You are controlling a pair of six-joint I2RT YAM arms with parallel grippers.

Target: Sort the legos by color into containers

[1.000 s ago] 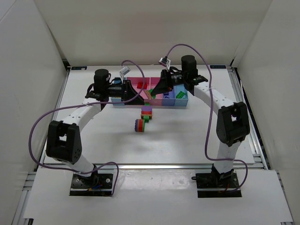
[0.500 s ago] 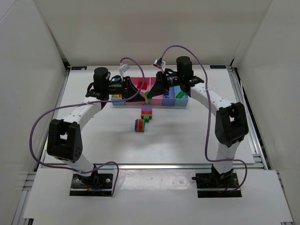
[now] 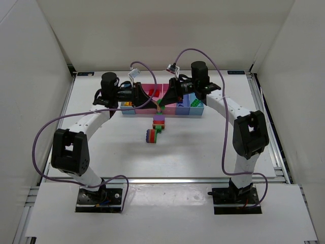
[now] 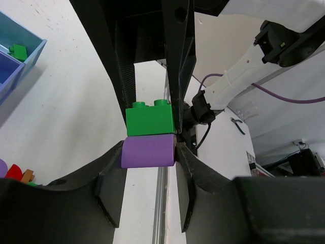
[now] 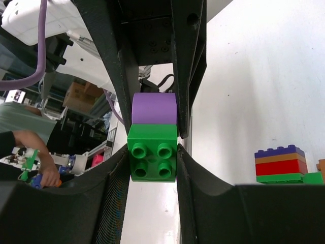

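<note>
Item: green brick (image 5: pixel 152 158) with two-by-two studs, joined to a smooth purple brick (image 4: pixel 149 151); the pair hangs in the air over the middle of the tray (image 3: pixel 197 112), between the two arms. Grip: right gripper (image 5: pixel 152 152) pinches the green brick, left gripper (image 4: pixel 150 152) pinches the purple brick. Also present: stacks (image 3: pixel 159 121) of mixed colours, standing on the table (image 3: pixel 213 147) just in front of the tray.

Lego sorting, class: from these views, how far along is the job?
Done: some red bricks sit in a pink compartment of the tray. In hand: the left gripper holds a purple brick, the right gripper the green brick joined to it. Left: a mixed stack and a second stack on the table.
</note>
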